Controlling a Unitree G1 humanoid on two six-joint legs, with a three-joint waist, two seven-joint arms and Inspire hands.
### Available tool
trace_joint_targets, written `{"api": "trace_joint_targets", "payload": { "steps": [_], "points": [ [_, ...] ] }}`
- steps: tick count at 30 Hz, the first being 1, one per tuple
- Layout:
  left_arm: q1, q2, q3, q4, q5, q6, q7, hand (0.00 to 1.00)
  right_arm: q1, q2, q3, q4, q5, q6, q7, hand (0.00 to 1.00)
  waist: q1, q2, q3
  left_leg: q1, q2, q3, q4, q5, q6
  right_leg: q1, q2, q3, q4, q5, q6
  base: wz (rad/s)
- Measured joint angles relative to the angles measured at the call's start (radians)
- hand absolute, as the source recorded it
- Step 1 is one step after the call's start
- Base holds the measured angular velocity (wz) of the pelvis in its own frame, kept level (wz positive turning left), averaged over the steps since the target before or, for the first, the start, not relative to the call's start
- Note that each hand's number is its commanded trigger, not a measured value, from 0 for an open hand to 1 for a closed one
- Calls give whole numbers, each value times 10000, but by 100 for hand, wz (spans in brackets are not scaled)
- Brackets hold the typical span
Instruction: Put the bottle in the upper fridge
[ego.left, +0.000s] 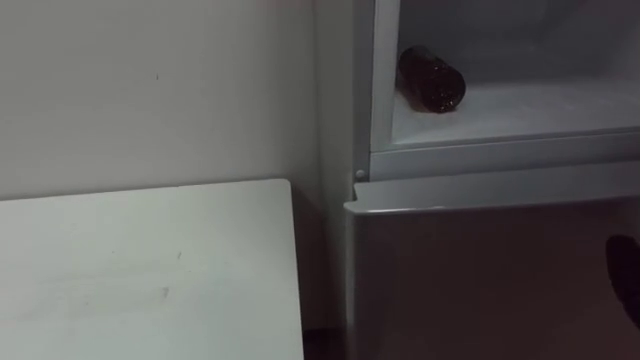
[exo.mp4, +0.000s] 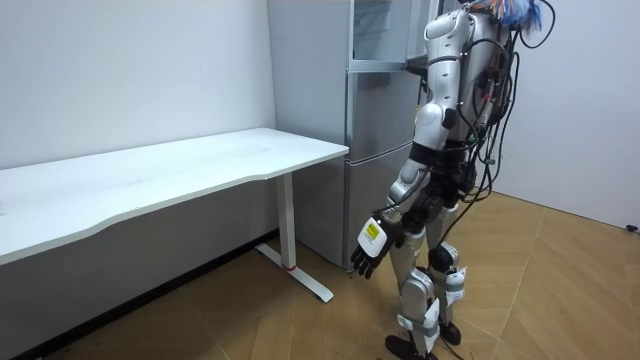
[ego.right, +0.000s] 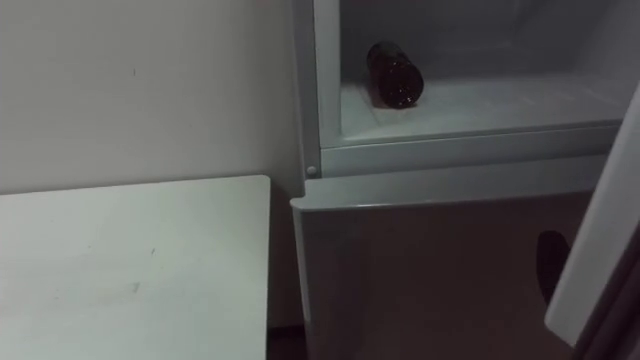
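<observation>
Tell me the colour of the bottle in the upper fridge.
Dark brown. The bottle shows best in the left eye view.

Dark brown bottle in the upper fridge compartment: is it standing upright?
No, the dark brown bottle lies on its side on the white compartment floor.

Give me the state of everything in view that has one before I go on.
bottle: lying on its side, at the left of the upper compartment.
upper door: open.
lower door: shut.
left hand: hanging by the robot's side, fingers relaxed, holding nothing.
</observation>
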Motion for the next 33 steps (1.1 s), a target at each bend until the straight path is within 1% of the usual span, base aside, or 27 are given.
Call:
{"api": "trace_joint_targets", "payload": {
  "steps": [1,4,6,7,8,9,10,12,13,14,15,16,18,22,23,25,27,28,30,31,32,33],
  "points": [
    [-2,0,1,-4,1,9,-4,0,1,0,0,31,1,5,78,0,0,0,0,11,0,4,-2,0,0,7,0,12,2,0,0,-6],
    [-15,-3,4,-80,30,216,-1,0,73,0,24,161,0,201,679,0,0,-2,1,12,45,110,-2,0,-1,20,27,39,-89,79,-18,-11],
    [-53,0,15,-155,209,414,-2,0,154,-3,26,171,0,605,1427,0,0,-19,-1,-35,82,154,3,7,-13,-8,49,44,-86,103,-41,-8],
    [-81,5,11,-156,282,445,-5,0,153,-4,31,198,-2,692,1598,0,0,-29,0,-42,88,154,2,13,-22,-15,55,42,-86,110,-47,0],
    [-104,33,3,-188,322,564,-19,0,152,-56,67,353,-18,812,1996,0,14,-76,-1,-46,106,153,5,23,-39,-22,70,35,-89,122,-65,0],
    [-109,83,-5,-238,362,660,-26,0,151,-209,99,516,-20,969,2402,0,33,-153,0,-45,130,157,4,41,-68,-23,92,31,-90,132,-84,0],
    [-115,106,-13,-249,369,708,-26,0,151,-337,139,571,-19,1080,2583,0,43,-191,3,-46,141,159,4,49,-82,-23,104,29,-94,140,-98,0],
    [-149,161,-99,-344,409,942,-33,0,149,-946,419,630,-257,1512,3386,0,90,-305,-4,-74,180,177,5,79,-130,-30,150,29,-117,168,-147,0],
    [-157,186,-100,-431,413,1019,-36,0,129,-1090,511,674,-488,1540,3698,0,121,-332,-1,-78,191,173,4,85,-140,-32,161,30,-121,173,-159,0],
    [-167,279,-140,-505,414,1126,-62,0,-20,-1464,812,718,-823,1728,4327,0,217,-392,-6,-82,211,154,4,101,-167,-30,184,31,-140,187,-189,0],
    [-188,357,-158,-665,428,1232,-114,0,-44,-1587,1048,745,-1396,1877,4427,0,310,-475,-7,-82,238,155,2,115,-189,-24,212,34,-159,205,-218,0],
    [-188,374,-157,-739,441,1283,-121,0,-42,-1587,1041,747,-1607,2004,4475,0,307,-507,-4,-82,251,158,3,121,-200,-24,222,35,-165,217,-239,-9],
    [-152,412,-158,-967,468,1548,-145,0,-40,-1774,961,751,-2116,2424,5197,0,288,-575,-6,-89,320,236,-21,148,-242,-21,284,74,-265,310,-303,-13],
    [-53,488,-183,-1567,475,1830,-199,0,-173,-2017,918,750,-2907,2934,6051,0,325,-629,-26,-90,395,239,1,179,-294,-30,317,104,-276,339,-356,-4],
    [17,513,-183,-1707,473,1916,-204,0,-248,-2022,913,750,-3126,3090,6296,0,325,-633,-24,-89,420,240,16,190,-314,-37,317,124,-276,344,-368,-5],
    [83,541,-181,-1913,475,2003,-220,0,-334,-2028,912,744,-3426,3216,6750,0,328,-628,-27,-114,459,244,75,203,-340,-37,340,113,-279,338,-371,0],
    [90,555,-181,-2045,480,2132,-225,0,-531,-2024,909,747,-3760,3461,7325,0,329,-610,-27,-164,516,268,197,202,-380,-32,383,97,-272,339,-386,0],
    [86,560,-184,-2054,479,2148,-223,0,-564,-2024,908,752,-3848,3492,7465,0,328,-584,-10,-171,524,262,208,209,-392,-31,388,81,-272,345,-397,4],
    [108,570,-184,-2145,478,2168,-201,0,-696,-2018,948,754,-3939,3514,8026,0,333,-582,-15,-273,562,228,318,220,-408,-42,396,-13,-272,354,-412,10],
    [135,572,-184,-2184,476,2172,-196,0,-723,-2018,949,753,-3939,3537,8115,0,344,-598,-21,-279,568,227,330,221,-411,-41,399,-20,-270,355,-415,7],
    [179,581,-185,-2204,470,2172,-188,0,-772,-2017,942,753,-3939,3608,8268,0,359,-588,-17,-285,576,221,350,222,-412,-41,404,-23,-266,356,-416,0],
    [189,612,-185,-2204,472,2173,-190,0,-837,-2014,950,752,-3946,3658,8505,0,361,-583,-32,-294,580,208,353,222,-413,-44,406,-35,-262,357,-418,3]
  ]
}}
